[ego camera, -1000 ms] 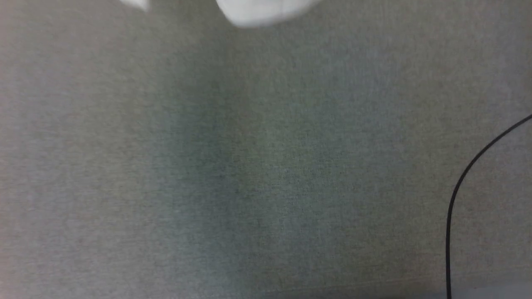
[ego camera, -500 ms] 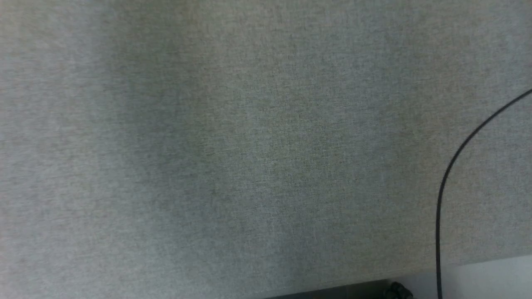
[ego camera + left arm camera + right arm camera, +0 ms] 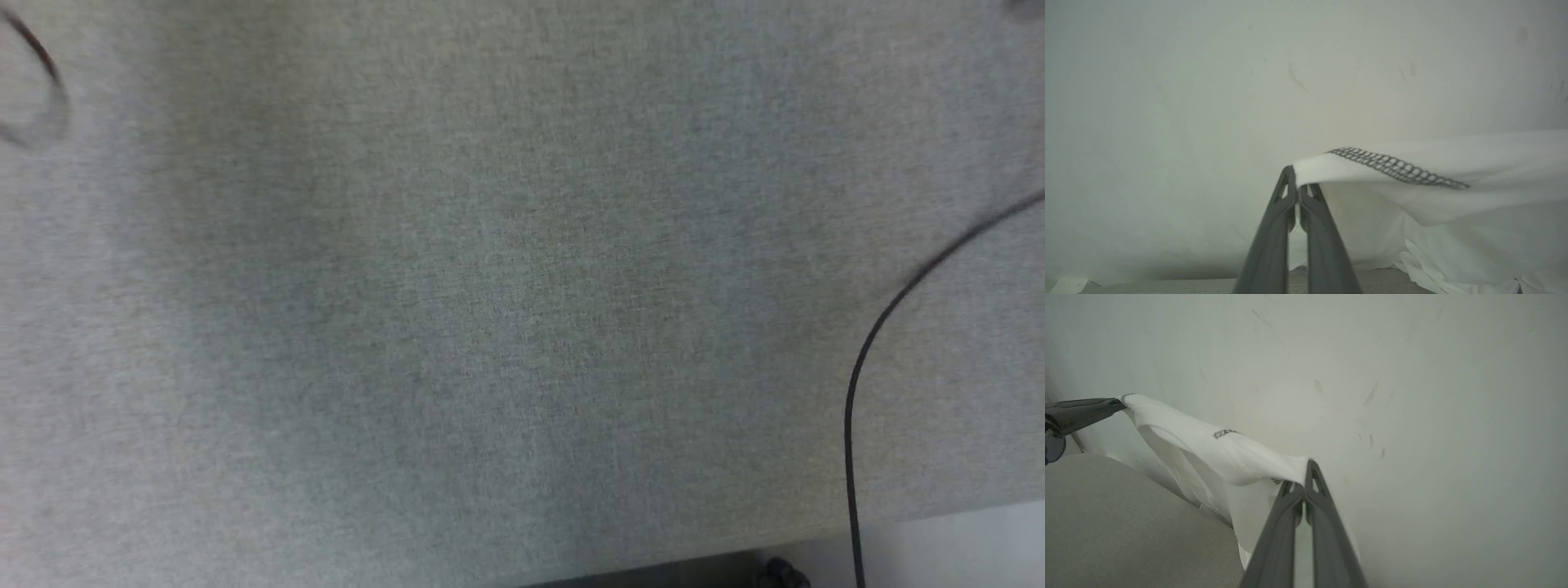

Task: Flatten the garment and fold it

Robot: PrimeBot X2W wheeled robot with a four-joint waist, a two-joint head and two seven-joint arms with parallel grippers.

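Above one grey surface [image 3: 522, 294], left jaws and right jaws both clamp one white garment [image 3: 1474, 155].

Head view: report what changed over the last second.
The camera shifted: the white garment passed off the top, pale floor came in at the bottom, and a blurred dark loop at upper left. The black cable on the grey table stayed.
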